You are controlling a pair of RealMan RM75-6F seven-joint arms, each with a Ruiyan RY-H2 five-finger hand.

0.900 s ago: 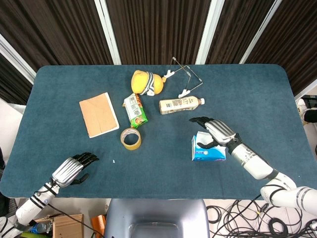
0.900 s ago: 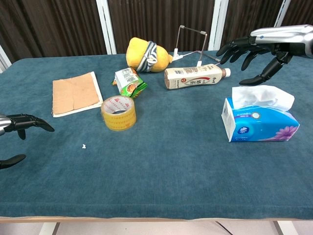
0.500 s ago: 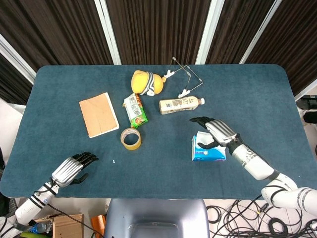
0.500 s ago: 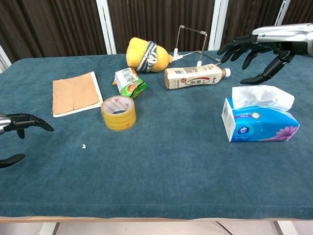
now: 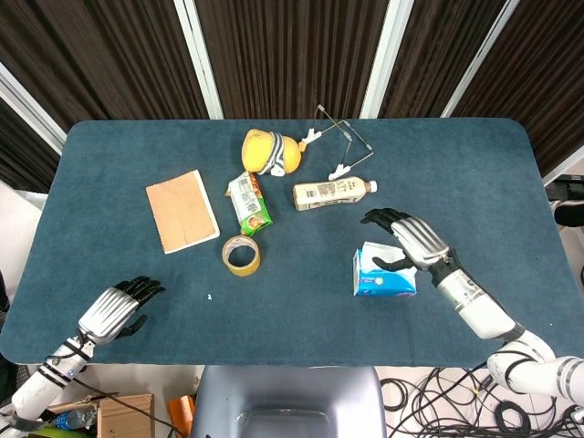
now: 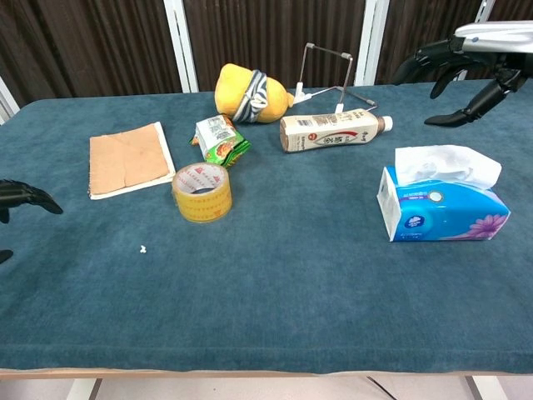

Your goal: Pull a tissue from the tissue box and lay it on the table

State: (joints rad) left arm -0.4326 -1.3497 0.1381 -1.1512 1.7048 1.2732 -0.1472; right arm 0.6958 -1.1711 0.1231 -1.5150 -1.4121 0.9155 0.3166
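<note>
A blue tissue box [image 5: 383,278] [image 6: 441,214] lies on the table's right side, with a white tissue [image 6: 447,163] sticking up out of its top. My right hand [image 5: 412,241] [image 6: 471,66] hovers open above the box's far right end, fingers spread, touching neither box nor tissue. My left hand [image 5: 113,310] is open and holds nothing near the table's front left corner; in the chest view only its dark fingertips [image 6: 23,197] show at the left edge.
A roll of tape [image 5: 242,255], a snack packet [image 5: 248,203], a brown notebook [image 5: 182,210], a lying bottle [image 5: 332,192], a yellow plush toy [image 5: 269,152] and a wire stand [image 5: 342,139] occupy the middle and back. Bare blue cloth [image 6: 275,283] lies in front of the box.
My right hand has risen and drifted right, away from the tissue. My left hand has pulled back toward the front left corner.
</note>
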